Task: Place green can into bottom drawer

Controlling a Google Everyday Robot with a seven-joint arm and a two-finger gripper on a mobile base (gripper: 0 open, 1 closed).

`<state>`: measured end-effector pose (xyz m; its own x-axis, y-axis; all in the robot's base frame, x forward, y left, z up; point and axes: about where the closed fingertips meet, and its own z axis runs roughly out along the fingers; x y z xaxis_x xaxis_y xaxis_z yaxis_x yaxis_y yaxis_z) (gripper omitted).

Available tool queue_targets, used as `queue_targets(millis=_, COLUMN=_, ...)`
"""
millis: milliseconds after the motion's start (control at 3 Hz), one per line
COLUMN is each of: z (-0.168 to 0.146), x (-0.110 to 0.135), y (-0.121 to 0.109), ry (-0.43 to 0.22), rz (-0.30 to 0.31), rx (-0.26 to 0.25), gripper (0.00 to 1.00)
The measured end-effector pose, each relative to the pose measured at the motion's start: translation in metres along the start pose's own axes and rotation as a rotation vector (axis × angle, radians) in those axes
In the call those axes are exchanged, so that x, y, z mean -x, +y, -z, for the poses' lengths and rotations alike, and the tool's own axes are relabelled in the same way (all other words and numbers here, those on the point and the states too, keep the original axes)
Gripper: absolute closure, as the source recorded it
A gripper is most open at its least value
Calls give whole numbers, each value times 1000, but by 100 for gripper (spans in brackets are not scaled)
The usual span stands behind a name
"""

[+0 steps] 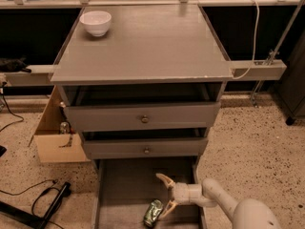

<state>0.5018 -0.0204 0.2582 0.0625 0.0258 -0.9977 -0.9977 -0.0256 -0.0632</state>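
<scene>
The green can [153, 213] lies on its side on the floor of the bottom drawer [124, 190], which is pulled out at the foot of the grey cabinet. My gripper [165, 193] hangs over the drawer from the right, just up and right of the can. Its two pale fingers are spread wide, one pointing up-left, the lower fingertip [166, 208] close beside the can. Nothing is held between them.
Two upper grey drawers with brass knobs [144, 119] stand partly open above. A white bowl [96, 22] sits at the cabinet top's back left. A cardboard box [55, 137] stands left of the cabinet. Black cables and a tool [47, 209] lie on the speckled floor.
</scene>
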Motion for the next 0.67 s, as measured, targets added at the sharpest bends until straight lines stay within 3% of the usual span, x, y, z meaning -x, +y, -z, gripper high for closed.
queue_targets(millis=667, z=0, x=0, y=0, ry=0, rz=0, rx=0, gripper=0)
